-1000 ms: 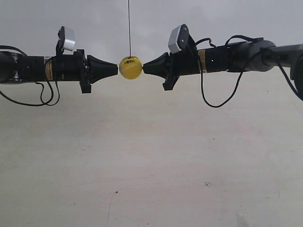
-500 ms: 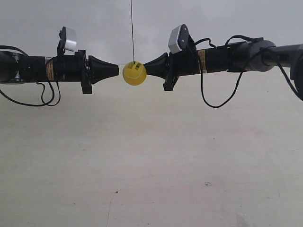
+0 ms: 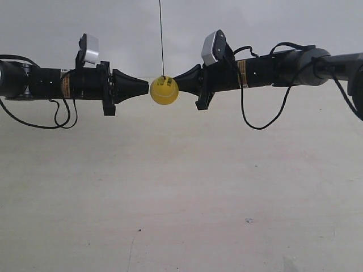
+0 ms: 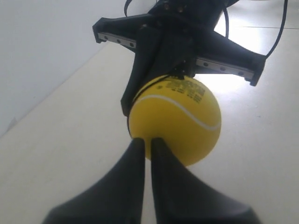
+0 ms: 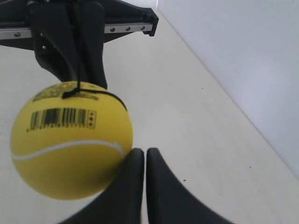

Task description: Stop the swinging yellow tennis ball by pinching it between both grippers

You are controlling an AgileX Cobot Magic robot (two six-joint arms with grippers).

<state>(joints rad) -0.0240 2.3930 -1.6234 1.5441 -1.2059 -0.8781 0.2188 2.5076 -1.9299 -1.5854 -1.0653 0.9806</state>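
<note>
The yellow tennis ball hangs on a thin dark string between two black cone tips. The gripper of the arm at the exterior view's left stops just short of one side of it. The gripper of the arm at the exterior view's right touches the other side, slightly higher. In the left wrist view my left gripper is shut, its tips just short of the ball, with the other gripper's body behind. My right gripper is shut too; the ball sits off-centre against one fingertip.
A pale tabletop lies well below the arms, and a white wall stands behind. Black cables loop down under both arms. A silver-grey camera block sits on each wrist.
The arm at the exterior view's left has moved right, towards the ball. The ball has swung right and a little lower, and the left tip is still just short of it. The other arm has stayed still.
</note>
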